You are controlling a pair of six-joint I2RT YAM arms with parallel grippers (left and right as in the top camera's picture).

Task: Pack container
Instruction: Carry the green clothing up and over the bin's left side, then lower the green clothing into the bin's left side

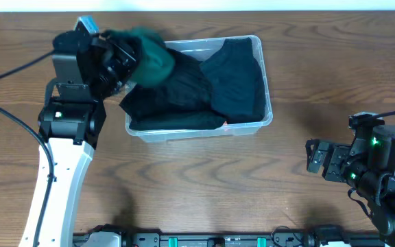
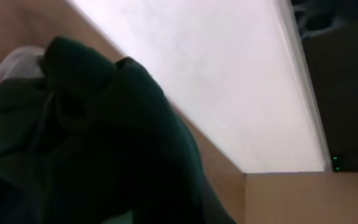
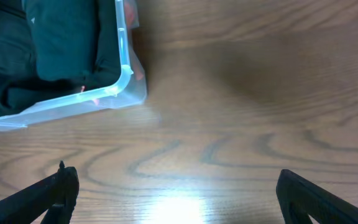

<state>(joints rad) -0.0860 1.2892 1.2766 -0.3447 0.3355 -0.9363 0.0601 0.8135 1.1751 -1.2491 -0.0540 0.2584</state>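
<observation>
The clear rectangular plastic container (image 1: 258, 51) is sitting at twelve o'clock on the wooden worktop (image 1: 204, 192). The left pincer (image 1: 125, 58) is clamping a teal cloth garment (image 1: 153, 58) over its nine-o'clock end (presumably for lowering in), and the right pincer (image 1: 315, 158) is gaping idle at four.

A brown wood-grain table (image 1: 184, 192) fills most of the frame, with a bright glare patch low in the right wrist view. A pale strip (image 1: 252, 4) lines the top edge. A black cable (image 1: 5, 75) curves across the upper left
</observation>
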